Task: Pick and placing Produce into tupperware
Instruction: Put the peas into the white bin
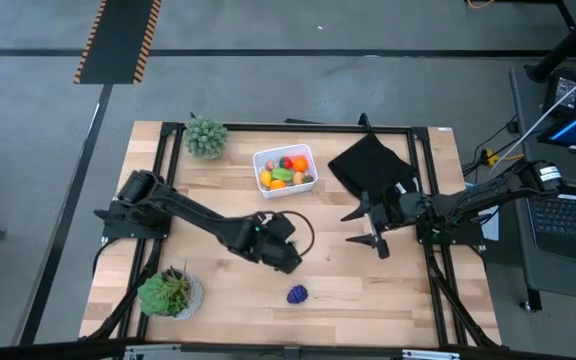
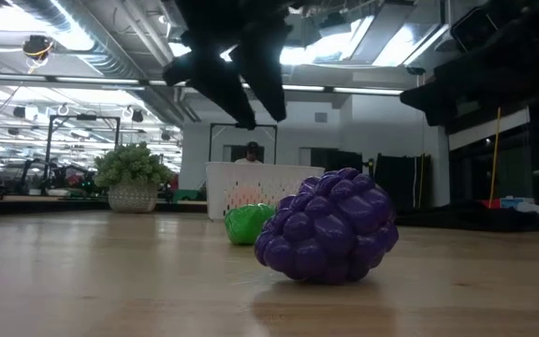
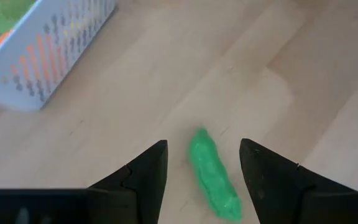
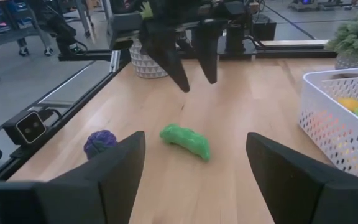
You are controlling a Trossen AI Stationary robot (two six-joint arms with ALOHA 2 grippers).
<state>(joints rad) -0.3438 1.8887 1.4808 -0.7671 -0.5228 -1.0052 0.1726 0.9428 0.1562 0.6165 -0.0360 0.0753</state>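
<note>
A green toy pod lies flat on the wood, about midway across the table. My left gripper hangs open above it, clear of it, one finger on each side in the left wrist view. A purple grape bunch rests nearer the table's near edge. The white tub stands toward the far edge and holds several yellow, orange, red and green pieces. My right gripper waits open to the right of the pod, pointing at it.
A black folded cloth lies right of the tub. One potted plant stands at the far left, another at the near left corner. Bare wood stretches between the grape bunch and my right gripper.
</note>
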